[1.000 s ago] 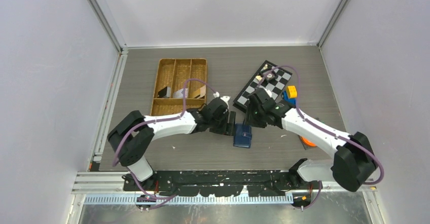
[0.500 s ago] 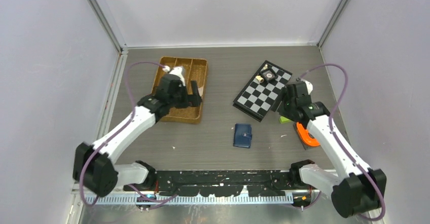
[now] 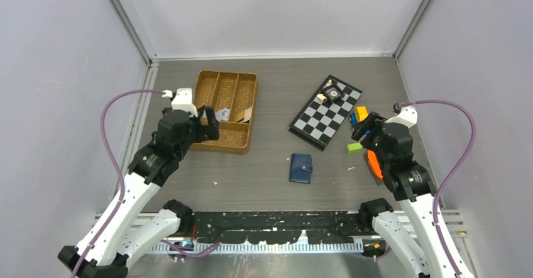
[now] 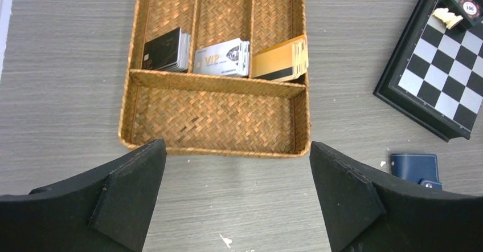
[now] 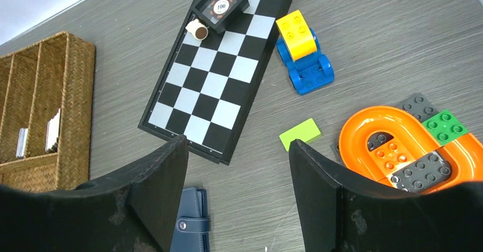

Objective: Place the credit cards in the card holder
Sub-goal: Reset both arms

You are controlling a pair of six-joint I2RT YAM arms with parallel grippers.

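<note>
Cards [image 4: 222, 57] stand in three stacks in the wicker tray [image 4: 216, 82], one to each of its three far compartments, all set against the cross divider. The dark stack [image 4: 167, 49] is in the left compartment, the white stack [image 4: 223, 57] in the middle and the orange stack [image 4: 280, 62] on the right. Each stack leans slightly rather than lying flat.

The holder [image 3: 300, 168] lies flat on the desk [image 3: 270, 83], folded shut with its snap tab toward the right. It is well apart from the tray and just near of the checkerboard [image 3: 327, 111].

My left pincer [image 4: 236, 145] hangs above the tray's near rim. Its jaws are spread wide and have hold of nothing; the cards show between them, untouched.

My right pincer [image 5: 238, 143] hangs over the desk at the right side. Its jaws are also well apart and grip nothing. Between them the wrist view shows the near corner of the checkerboard. The holder lies beside the left finger, and a green tile [image 5: 299, 134] lies beside the right one.

Beyond the tile are a blue car [image 5: 305, 69] carrying a yellow block, just beside the checkerboard, and an orange track [image 5: 364, 135] at the right.
</note>
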